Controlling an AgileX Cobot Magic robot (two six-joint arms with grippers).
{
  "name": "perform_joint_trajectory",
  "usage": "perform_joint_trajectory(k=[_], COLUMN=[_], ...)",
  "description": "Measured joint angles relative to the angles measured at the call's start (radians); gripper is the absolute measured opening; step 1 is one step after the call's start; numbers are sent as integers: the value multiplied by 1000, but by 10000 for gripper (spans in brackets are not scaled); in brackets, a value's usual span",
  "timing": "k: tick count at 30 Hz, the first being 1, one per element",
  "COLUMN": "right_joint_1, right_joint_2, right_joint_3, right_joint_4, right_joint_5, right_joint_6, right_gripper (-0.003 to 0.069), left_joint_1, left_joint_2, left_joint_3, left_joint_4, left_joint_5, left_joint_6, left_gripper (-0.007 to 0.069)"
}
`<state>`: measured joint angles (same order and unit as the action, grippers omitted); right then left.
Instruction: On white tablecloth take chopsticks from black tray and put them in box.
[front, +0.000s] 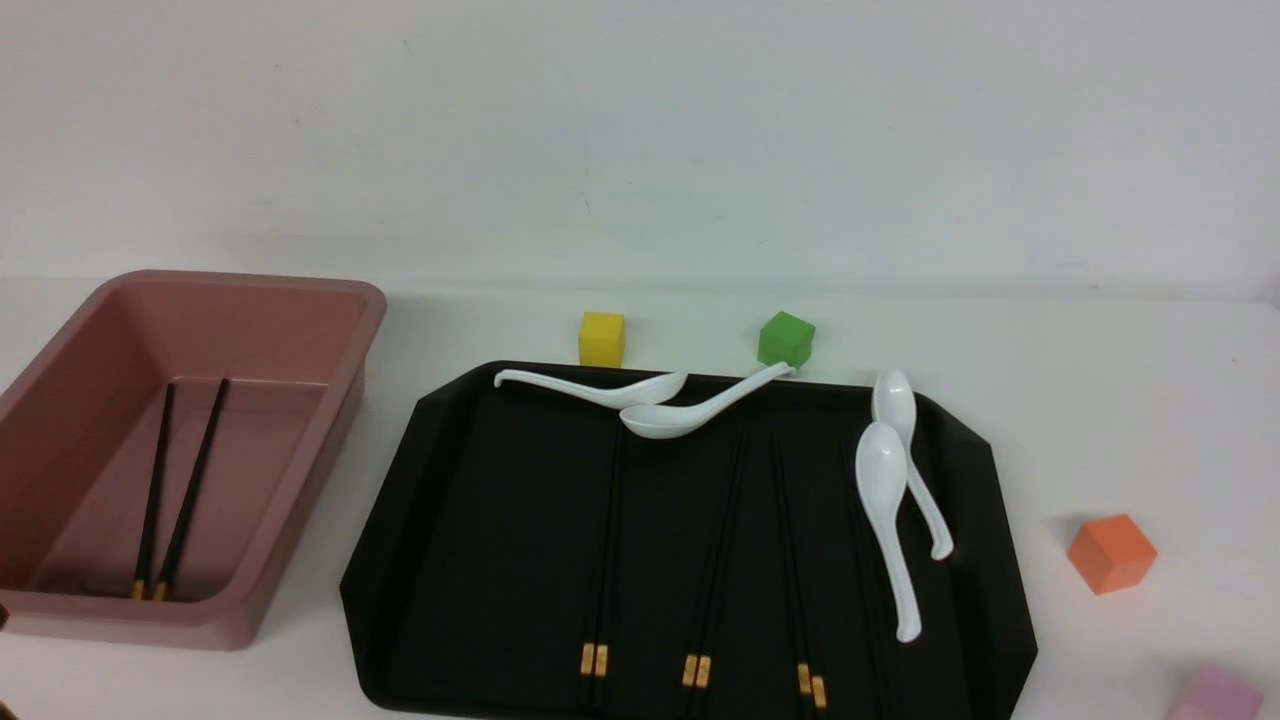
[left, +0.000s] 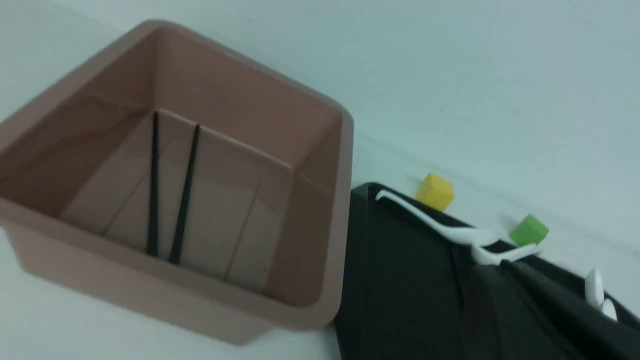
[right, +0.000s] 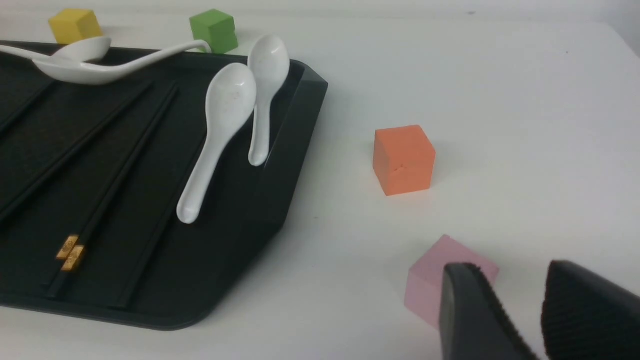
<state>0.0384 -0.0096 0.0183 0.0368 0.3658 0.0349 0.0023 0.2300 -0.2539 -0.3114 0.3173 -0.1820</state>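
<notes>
- The chopsticks (front: 700, 560) look light, thin and stiff, with a hard slick finish. I judge they would slide or roll in a loose pinch.
- Three pairs lie lengthwise on the black tray (front: 480, 520), at the lower centre of the front view, gold bands towards the bottom edge. One more pair (front: 170, 490) already lies in the box (front: 330, 440) at the left.
- A good hold, I think, is near the thicker banded end, across both sticks of a pair.
- The tray is glossy, flat and low-rimmed with cut corners; black sticks on it barely stand out.
- The box is deep, matte pink plastic with rounded corners and a flared rim.
- Four smooth white spoons (front: 885, 500) share the tray.
- The tablecloth (front: 1100, 400) is plain and smooth.
- The left gripper (left: 530, 310) shows as a dark blurred shape; its fingers are closed together, holding nothing.
- The right gripper (right: 537, 310) hangs with its ribbed fingers apart, near a pink cube (right: 440, 280).
</notes>
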Motion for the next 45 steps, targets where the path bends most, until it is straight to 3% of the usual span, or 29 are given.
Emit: perform_joint_trajectory(k=[8,16,22,45], right_joint_1=[0,0,0,0], right_joint_2=[0,0,0,0], right_joint_3=[0,0,0,0], right_joint_4=[0,0,0,0], right_joint_5=[0,0,0,0], right_joint_6=[0,0,0,0], right_gripper=[242,242,242,242], left_joint_1=[0,0,0,0], left_joint_2=[-4,-141,-241,-242], left_joint_3=[37,215,279,284], left_joint_4=[32,197,300,311], left_joint_5=[8,7,48,61], left_joint_6=[0,-18,-114,-125], left_gripper=[-5,-1,6,29])
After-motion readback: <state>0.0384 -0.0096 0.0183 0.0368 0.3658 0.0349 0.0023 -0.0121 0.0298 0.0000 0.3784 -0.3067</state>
